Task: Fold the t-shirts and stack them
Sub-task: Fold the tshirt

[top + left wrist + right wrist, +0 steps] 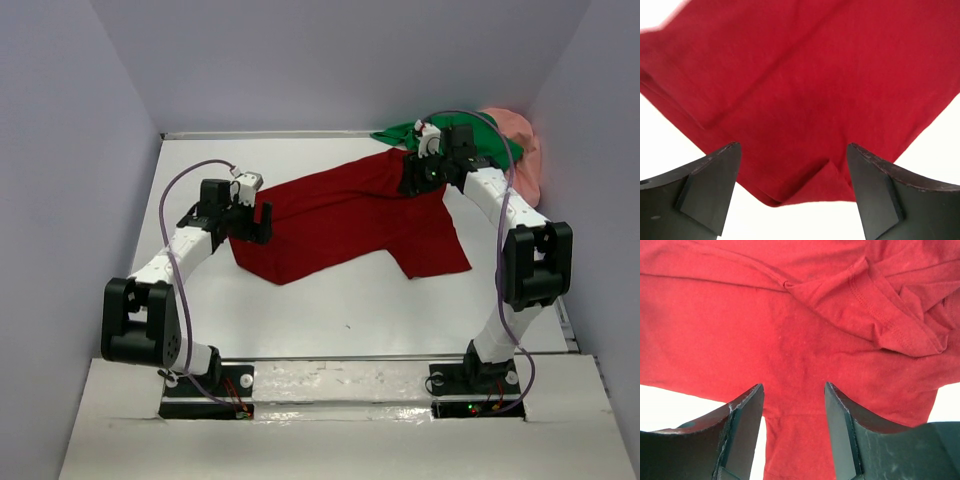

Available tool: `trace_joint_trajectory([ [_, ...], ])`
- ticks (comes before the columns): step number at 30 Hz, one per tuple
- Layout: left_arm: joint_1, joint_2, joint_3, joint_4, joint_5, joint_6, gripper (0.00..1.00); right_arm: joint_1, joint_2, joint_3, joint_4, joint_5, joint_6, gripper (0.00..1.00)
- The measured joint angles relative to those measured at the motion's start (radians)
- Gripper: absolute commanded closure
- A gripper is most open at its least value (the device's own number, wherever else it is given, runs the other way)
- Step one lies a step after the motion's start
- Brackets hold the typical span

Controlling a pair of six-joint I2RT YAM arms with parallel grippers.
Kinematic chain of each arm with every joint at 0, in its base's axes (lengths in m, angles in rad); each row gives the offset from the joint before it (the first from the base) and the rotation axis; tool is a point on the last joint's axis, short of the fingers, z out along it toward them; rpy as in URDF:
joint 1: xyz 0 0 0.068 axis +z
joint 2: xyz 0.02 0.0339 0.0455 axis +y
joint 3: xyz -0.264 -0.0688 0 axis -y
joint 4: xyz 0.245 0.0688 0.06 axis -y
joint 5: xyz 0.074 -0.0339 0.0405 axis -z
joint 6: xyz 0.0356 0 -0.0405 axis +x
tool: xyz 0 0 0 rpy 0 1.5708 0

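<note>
Red shirt (350, 215) looks limp and light; best pinched at its left corner and far edge. Left gripper (792, 150) gapes wide, right gripper (793, 387) narrower, both empty.

Dark red cloth t-shirt (350, 215) lies spread mid-bench on the white flat bench (330, 310), running from near left to far right. Bright green cloth t-shirt (400, 133) sits bunched just behind its far right end. Salmon pink cloth t-shirt (520, 150) is heaped right of the green one, in the far right corner. Left tool (262, 222) is over the red shirt's left end, right tool (415, 175) over its far right end.
</note>
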Motion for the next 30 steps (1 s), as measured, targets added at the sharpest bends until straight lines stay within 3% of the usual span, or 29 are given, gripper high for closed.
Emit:
trace_joint_trajectory([
  [3,0.000,0.083,0.039,-0.080,0.026,0.016,0.10,0.000,0.000,0.002,-0.013,0.001,0.000,0.43],
  [19,-0.010,0.277,0.262,-0.431,0.148,0.158,0.12,0.000,0.023,0.004,-0.026,0.034,0.000,0.43],
  [30,-0.026,0.446,0.329,-0.577,0.142,0.195,0.15,0.000,0.023,0.006,-0.030,0.051,0.000,0.43],
])
